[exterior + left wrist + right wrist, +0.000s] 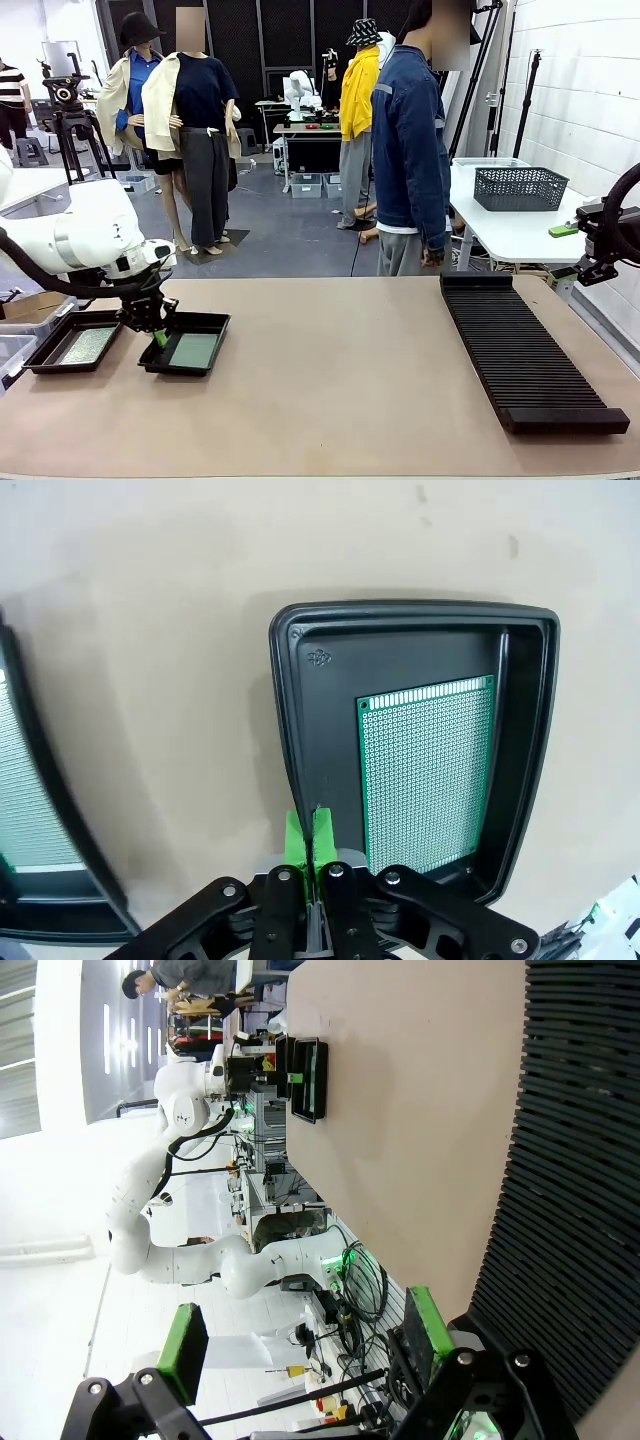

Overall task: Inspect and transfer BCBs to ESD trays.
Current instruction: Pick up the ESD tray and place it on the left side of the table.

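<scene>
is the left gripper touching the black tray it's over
Touching. In the left wrist view, the shut left gripper pinches the near rim wall of the shallow black plastic tray between its green pads.

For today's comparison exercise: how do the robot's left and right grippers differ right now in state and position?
The left gripper has its jaws shut, pinching the near rim of a black ESD tray; the right gripper stands with jaws wide open, holding nothing. The left is low over the table, while the right hangs off the table's edge beside the ribbed black rack. Both have black bodies with green pads.
</scene>
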You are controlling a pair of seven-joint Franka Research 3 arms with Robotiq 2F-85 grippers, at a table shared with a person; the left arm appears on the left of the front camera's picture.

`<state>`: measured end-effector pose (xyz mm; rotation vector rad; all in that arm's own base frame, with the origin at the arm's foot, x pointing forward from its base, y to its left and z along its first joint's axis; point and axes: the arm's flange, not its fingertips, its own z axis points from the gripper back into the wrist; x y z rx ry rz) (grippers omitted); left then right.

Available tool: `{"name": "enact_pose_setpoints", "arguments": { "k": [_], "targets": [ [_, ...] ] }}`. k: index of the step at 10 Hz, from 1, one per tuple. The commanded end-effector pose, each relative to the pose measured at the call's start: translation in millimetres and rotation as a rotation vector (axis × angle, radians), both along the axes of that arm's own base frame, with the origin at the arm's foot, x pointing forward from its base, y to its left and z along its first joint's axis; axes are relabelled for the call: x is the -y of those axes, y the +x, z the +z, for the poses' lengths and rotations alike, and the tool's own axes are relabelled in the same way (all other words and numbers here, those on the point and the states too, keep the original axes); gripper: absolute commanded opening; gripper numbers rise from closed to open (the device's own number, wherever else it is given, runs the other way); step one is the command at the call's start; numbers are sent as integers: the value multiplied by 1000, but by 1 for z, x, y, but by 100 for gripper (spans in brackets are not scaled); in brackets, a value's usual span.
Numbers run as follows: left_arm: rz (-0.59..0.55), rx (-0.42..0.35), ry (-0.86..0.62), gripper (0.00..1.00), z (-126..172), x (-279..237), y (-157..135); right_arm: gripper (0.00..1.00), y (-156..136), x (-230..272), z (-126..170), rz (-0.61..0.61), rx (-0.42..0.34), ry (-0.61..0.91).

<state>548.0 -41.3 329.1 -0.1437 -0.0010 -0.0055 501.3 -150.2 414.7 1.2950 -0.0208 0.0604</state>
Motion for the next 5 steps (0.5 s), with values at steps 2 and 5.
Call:
{"name": "enact_pose_setpoints", "arguments": {
  "k": [2,5],
  "targets": [
    [10,9,68,0,-5,-31,-7,100,-3,-3,1,-2,2,-3],
    [29,31,32,0,-8,-49,1,100,-3,-3,1,-2,2,-3]
  ]
}}
